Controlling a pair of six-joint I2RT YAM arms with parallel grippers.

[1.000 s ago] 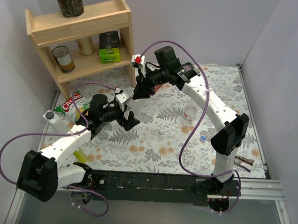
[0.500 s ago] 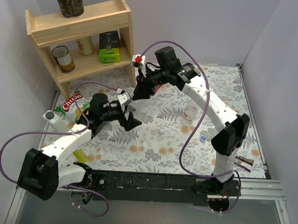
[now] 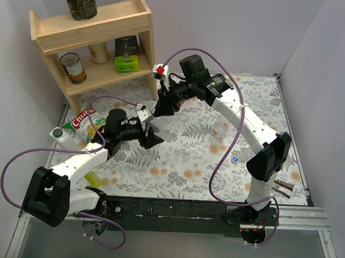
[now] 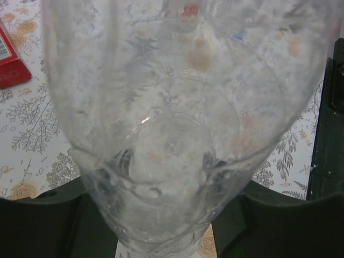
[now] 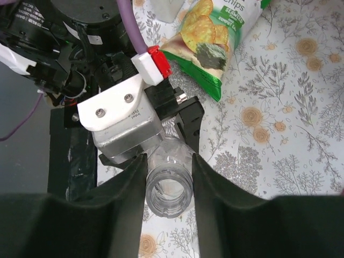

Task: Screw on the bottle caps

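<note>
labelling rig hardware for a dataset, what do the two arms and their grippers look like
The left arm and right arm both have white links with chunky black joints and bases. A purple cable loops loosely along each. The left gripper and right gripper have black fingers on a white body, and each carries a small red knob.

The left arm point(image 3: 78, 161) and the right arm point(image 3: 253, 126) are both white-shelled links joined by black housings. A purple cable point(image 3: 191, 49) loops loosely along each. A small red knob point(image 3: 160, 69) sits by the right wrist. The left wrist's white plate point(image 5: 115, 110) carries two round screws point(image 5: 100, 112); the right arm's jaws are matte black.
</note>
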